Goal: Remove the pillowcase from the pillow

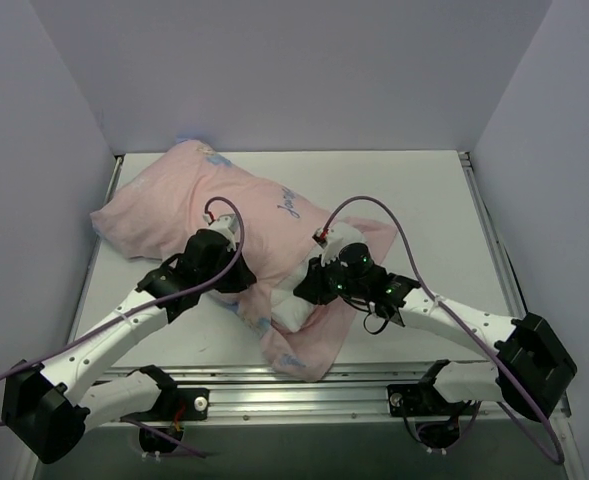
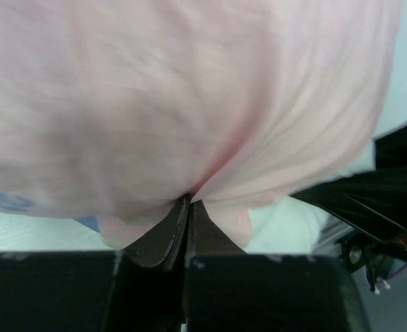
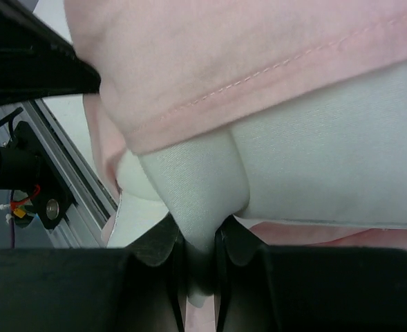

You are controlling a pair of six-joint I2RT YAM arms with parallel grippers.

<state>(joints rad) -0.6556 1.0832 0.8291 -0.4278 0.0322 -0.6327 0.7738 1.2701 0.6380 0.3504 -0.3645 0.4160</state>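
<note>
Top external view: one pillowcase, pink side up, runs from upper left to lower centre of frame and covers nearly all of the one pillow; only a white corner shows at the open end, centre. Left gripper is pinched tight on a pink fold of the case. Right gripper is clamped on the white pillow corner. Judged: both grips set, pulling apart not yet done. Two grippers counted.

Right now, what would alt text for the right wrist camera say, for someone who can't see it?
The right tool is shut on a pinched fold of the plump white pillow. Just above, the stitched hem of the thin pale pink fabric pillowcase crosses the view, the pillow bare below it.
</note>
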